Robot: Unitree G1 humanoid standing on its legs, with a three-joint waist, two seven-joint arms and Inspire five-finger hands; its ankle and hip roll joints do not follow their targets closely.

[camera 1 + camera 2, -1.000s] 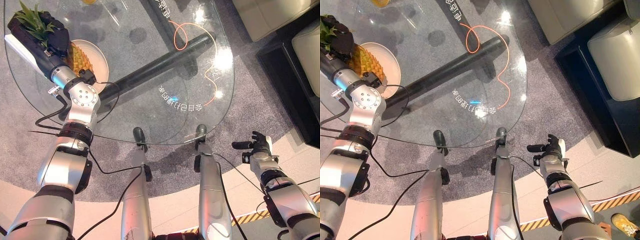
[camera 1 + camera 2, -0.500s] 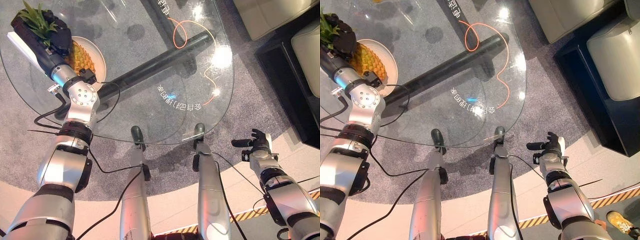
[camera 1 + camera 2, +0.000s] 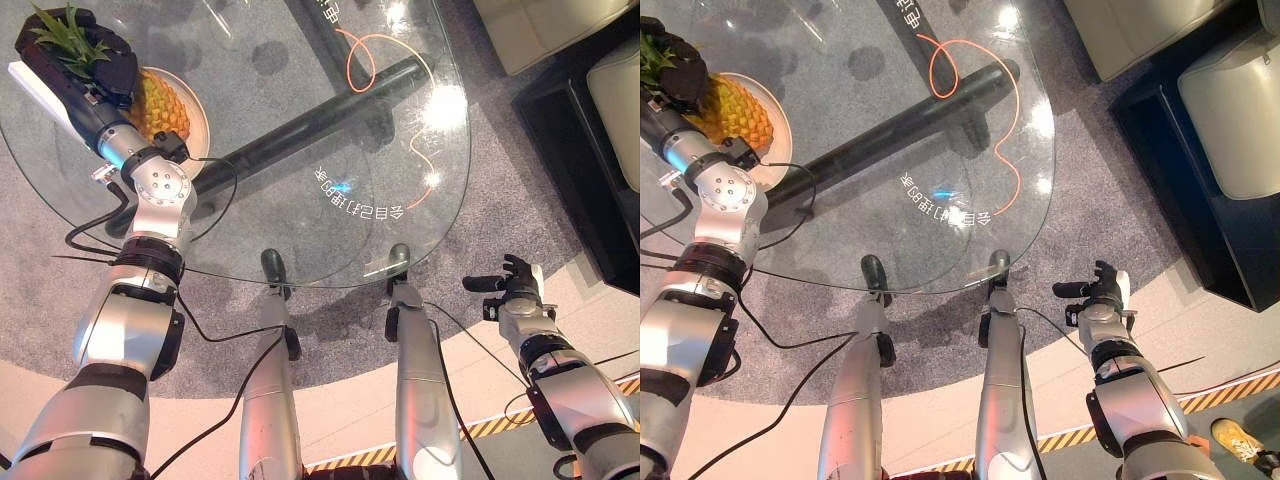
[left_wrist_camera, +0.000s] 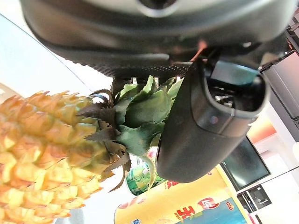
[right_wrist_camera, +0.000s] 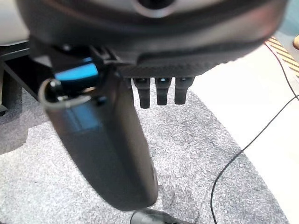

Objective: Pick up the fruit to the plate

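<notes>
A yellow pineapple (image 3: 160, 103) with a green crown (image 4: 135, 116) lies across a white plate (image 3: 197, 135) at the far left of the glass table (image 3: 300, 150). My left hand (image 3: 85, 58) is over the crown end, its fingers and thumb (image 4: 205, 126) curled round the leaves. The fruit's body (image 4: 42, 158) stretches away from the palm. My right hand (image 3: 510, 292) hangs off the table's near right side above the floor. Its fingers (image 5: 159, 91) are straight and hold nothing.
A dark tube (image 3: 310, 125) runs under the glass, beside an orange looped line (image 3: 365, 65). A pale sofa (image 3: 540, 30) and a dark low unit (image 3: 590, 170) stand at the right. Striped floor tape (image 3: 500, 425) lies near my right arm.
My left hand has moved down slightly with the pineapple's crown, its fingers have begun to open, and the fruit stays over the plate. The view has moved a little. The right hand is still.
</notes>
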